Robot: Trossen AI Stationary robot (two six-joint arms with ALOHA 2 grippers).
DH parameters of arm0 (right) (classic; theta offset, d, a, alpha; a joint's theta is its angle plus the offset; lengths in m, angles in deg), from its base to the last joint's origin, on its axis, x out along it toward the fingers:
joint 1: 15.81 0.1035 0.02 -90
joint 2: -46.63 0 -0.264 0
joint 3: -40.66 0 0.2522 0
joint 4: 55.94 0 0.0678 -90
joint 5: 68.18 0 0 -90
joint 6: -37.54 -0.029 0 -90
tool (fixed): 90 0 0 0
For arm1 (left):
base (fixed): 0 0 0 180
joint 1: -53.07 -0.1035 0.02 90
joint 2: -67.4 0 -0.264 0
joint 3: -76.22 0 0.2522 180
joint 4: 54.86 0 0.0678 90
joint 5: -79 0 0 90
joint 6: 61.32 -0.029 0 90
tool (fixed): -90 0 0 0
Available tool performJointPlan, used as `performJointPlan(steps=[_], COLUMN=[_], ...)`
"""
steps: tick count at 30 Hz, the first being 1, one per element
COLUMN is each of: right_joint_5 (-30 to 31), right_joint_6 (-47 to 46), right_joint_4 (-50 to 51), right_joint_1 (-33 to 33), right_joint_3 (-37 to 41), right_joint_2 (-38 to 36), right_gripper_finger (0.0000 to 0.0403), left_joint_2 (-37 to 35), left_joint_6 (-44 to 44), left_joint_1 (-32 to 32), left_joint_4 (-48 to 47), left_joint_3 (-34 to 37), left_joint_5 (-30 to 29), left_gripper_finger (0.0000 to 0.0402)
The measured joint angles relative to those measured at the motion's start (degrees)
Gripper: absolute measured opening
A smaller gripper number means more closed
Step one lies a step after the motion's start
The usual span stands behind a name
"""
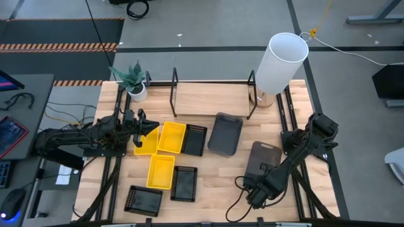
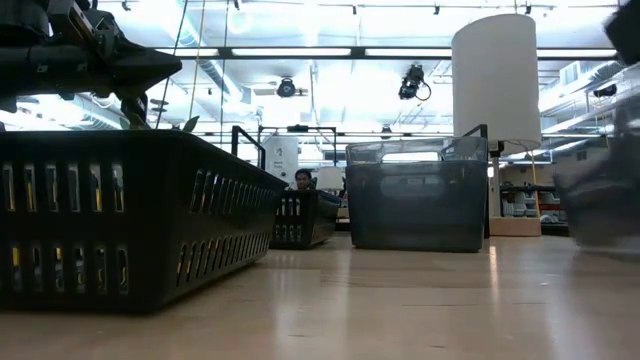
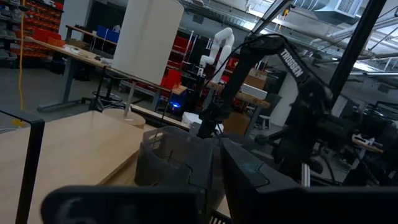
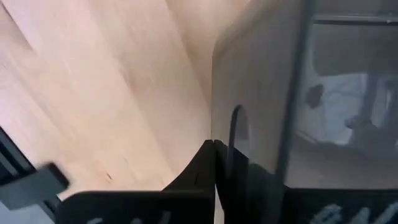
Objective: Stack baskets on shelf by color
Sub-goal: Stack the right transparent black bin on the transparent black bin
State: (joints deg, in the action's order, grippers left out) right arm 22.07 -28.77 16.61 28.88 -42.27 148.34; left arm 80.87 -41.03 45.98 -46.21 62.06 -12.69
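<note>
A light wooden table (image 1: 208,183) with a smooth, pale grain is seen from above. Along its far edge stands the shelf (image 1: 211,85), a low rack of thin black metal tubes with upright posts; no tray rests on it. A tall, smooth white cylinder (image 1: 281,62) stands at its right end and a small potted plant (image 1: 134,81) at its left.

The baskets lie scattered on the table in front of the shelf. Three bright yellow trays (image 1: 172,137) are shallow, glossy rectangles. Three small black ones (image 1: 184,183) have perforated, grid-like walls. Two larger dark grey ones with rounded corners show: one (image 1: 225,133) lies near the centre, touching nothing.

The right gripper (image 1: 273,171) is clamped on the wall of the other grey basket (image 1: 262,157), near the table's right side; the right wrist view shows a translucent grey wall pinched between its dark fingers (image 4: 205,165).

The left gripper (image 1: 146,129) hovers at the leftmost yellow tray (image 1: 147,142); its fingers are shut and hold nothing.
</note>
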Motion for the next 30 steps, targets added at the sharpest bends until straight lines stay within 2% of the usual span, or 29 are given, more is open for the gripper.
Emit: performJointPlan(steps=[4,9,14,22,30], right_joint_5=[5.74,15.75,23.51,23.77,18.92], right_joint_6=[1.02,3.63,9.71,23.65,33.66], right_joint_4=[10.31,19.55,20.84,14.40,8.30], right_joint_1=[-0.17,-1.21,-5.56,-17.05,-25.86], right_joint_3=[-6.08,-12.01,-15.33,-16.19,-16.19], right_joint_2=[0.02,0.02,0.00,0.00,0.00], right_gripper_finger=[0.0003,0.0003,0.0003,0.0003,0.0004], left_joint_2=[0.02,0.02,0.00,0.00,0.02], left_joint_6=[0.00,0.00,0.00,0.00,0.02], left_joint_1=[0.00,0.00,-0.01,-0.01,0.00], left_joint_4=[0.00,0.00,0.00,0.00,0.00], left_joint_3=[0.00,0.00,0.00,0.00,0.00], left_joint_5=[0.00,0.00,0.01,0.01,0.02], left_gripper_finger=[0.0034,0.0030,0.0036,0.0034,0.0033])
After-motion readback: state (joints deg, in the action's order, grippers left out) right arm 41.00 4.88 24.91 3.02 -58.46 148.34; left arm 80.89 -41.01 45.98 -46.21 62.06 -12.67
